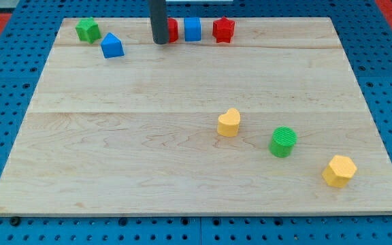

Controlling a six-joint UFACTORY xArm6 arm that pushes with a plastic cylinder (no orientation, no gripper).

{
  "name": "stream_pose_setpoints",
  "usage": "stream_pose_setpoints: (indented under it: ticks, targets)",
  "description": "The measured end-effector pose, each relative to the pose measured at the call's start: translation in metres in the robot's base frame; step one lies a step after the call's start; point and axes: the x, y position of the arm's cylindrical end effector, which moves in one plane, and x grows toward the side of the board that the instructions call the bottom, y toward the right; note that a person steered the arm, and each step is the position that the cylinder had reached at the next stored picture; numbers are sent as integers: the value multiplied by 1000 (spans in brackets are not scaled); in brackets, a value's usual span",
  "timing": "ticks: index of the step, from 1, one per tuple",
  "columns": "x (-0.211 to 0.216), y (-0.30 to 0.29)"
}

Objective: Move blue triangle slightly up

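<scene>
So the blue triangle (112, 46) sits in the upper left of the frame, just right of and a bit below the green block (87, 30), which looks star-ish but I can't swear to it. My tip (160, 42) is down on the board (148, 136) near the top edge, a little to the right of the triangle and not touching it. It's a bare rod, so there's nothing to open, close or grasp with, and right now it isn't pressed against anything I can be sure of.

The rod covers part of a red block (173, 30) right behind it, so I can't tell its shape or whether they touch. Next along the top row are a blue cube (192, 29) and a red star (223, 30).

My guess on position: to nudge the triangle up, the tip has to come around below it and push toward the top. From where it is now it's beside the block, so a push here would send it left instead. There isn't much board left above the triangle, so the shove should be short.

Lower right of the frame has a yellow heart (229, 122), a green cylinder (283, 141) and a yellow hexagon (339, 170), all well apart from the action.
</scene>
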Motion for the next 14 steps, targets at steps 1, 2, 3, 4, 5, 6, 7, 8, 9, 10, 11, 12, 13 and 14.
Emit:
stream_pose_setpoints:
  ticks: [1,2,3,4,5,6,7,8,9,10,11,12,13,14]
  targets:
    - [43,-12]
    - [92,-67]
    - [83,-163]
    - [52,-145]
    - [37,-91]
    - [33,-70]
    - [23,-82]
    - [12,-89]
    - [4,-73]
    - [-8,-73]
    - [21,-80]
    - [48,-66]
    - [22,-59]
    - [8,-56]
